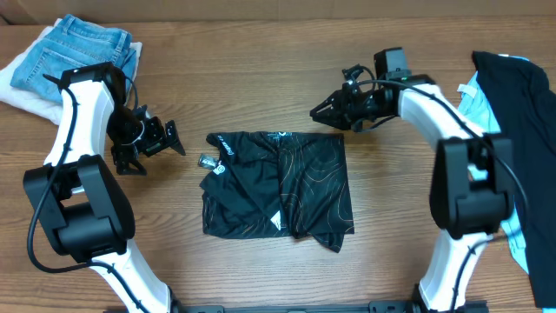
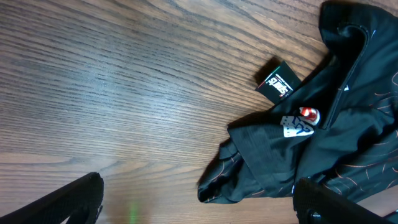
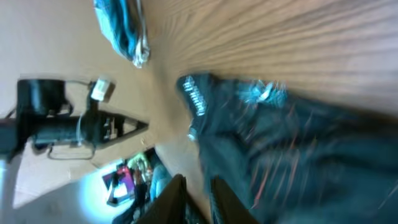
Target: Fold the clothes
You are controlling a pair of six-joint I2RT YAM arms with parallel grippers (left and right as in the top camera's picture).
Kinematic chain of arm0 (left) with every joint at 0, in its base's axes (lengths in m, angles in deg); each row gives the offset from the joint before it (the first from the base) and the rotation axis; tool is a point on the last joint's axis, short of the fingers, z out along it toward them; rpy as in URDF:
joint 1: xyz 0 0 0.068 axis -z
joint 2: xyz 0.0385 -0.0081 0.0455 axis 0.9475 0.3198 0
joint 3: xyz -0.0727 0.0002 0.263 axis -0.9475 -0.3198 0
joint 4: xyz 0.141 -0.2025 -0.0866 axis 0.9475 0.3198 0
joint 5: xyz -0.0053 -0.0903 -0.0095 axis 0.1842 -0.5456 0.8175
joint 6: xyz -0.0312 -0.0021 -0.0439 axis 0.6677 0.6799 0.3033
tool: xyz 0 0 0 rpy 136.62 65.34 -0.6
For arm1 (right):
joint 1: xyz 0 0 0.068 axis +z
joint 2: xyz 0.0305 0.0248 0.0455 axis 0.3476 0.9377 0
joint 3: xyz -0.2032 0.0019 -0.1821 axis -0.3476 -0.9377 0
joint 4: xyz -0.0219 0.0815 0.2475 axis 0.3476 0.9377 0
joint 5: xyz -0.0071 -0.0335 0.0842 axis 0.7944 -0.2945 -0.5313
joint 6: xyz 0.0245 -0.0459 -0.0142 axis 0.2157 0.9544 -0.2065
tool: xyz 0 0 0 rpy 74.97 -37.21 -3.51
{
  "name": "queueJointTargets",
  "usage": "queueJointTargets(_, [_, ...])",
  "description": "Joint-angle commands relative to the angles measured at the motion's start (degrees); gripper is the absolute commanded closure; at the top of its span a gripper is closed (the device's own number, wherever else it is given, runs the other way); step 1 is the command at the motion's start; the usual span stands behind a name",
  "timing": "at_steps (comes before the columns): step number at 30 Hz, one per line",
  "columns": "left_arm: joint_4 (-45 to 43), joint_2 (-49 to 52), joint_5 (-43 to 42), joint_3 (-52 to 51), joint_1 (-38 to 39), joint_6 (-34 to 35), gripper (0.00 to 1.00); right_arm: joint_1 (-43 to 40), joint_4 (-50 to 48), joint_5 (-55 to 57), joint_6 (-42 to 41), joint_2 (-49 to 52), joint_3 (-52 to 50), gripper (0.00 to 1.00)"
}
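Note:
The black jersey [image 1: 278, 183] with thin orange contour lines lies folded into a rough square at mid-table, a hang tag [image 2: 278, 81] poking out at its left edge. My left gripper [image 1: 152, 152] hovers left of the jersey, open wide and empty. In the left wrist view a rumpled corner of the jersey [image 2: 323, 124] lies ahead and to the right of the spread fingers of that gripper [image 2: 199, 208]. My right gripper [image 1: 320, 111] hangs just above the jersey's far right corner, fingers almost together with nothing between them. The right wrist view is blurred, with the jersey [image 3: 298, 137] beyond those fingers [image 3: 177, 199].
Blue denim jeans [image 1: 82, 52] lie on a white cloth [image 1: 19, 91] at the far left corner. A plain black garment [image 1: 521, 104] drapes over a light blue cloth [image 1: 514, 235] along the right edge. Both arm bases stand at the near edge.

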State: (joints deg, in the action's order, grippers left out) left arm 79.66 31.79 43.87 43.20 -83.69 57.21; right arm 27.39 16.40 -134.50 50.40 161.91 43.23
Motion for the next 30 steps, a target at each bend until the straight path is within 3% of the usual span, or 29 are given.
queueJointTargets(1, [0.0, 0.5, -0.3, 0.8, 0.5, -1.1, 0.00, 0.3, 9.4, 1.0, 9.4, -6.5, 1.6, 0.82])
queueJointTargets(3, [-0.3, 0.5, -0.3, 0.7, 0.7, -1.1, 0.00, 1.2, 18.2, 5.3, 13.3, -6.8, 0.9, 0.83])
queueJointTargets(6, [-0.5, 0.5, -0.3, 0.7, 1.3, -1.1, 0.00, 3.2, 18.6, 7.1, 13.8, -6.8, -3.9, 0.83])
queueJointTargets(11, [-0.4, 0.5, -0.3, 0.7, 2.0, -1.0, 0.00, 7.0, 4.7, -0.4, 12.1, -6.8, -17.0, 0.82])
queueJointTargets(17, [-0.3, 0.5, -0.5, 0.7, 2.1, -1.1, 0.00, 11.3, -16.5, -3.5, -1.5, -6.7, -30.8, 0.79])
queueJointTargets(20, [-0.3, 0.5, -0.5, 0.7, 2.1, -1.1, 0.00, 12.7, -21.2, -3.7, -5.0, -6.7, -35.6, 0.76])
queueJointTargets(27, [-0.3, 0.5, -0.5, 0.7, 2.1, -1.1, 0.00, 13.4, -19.6, -5.7, -5.1, -6.7, -42.8, 0.73])
queueJointTargets(30, [-0.1, 0.5, -0.5, 0.7, 2.1, -1.1, 0.00, 13.3, -16.3, -5.7, -5.0, -6.8, -43.4, 0.85])
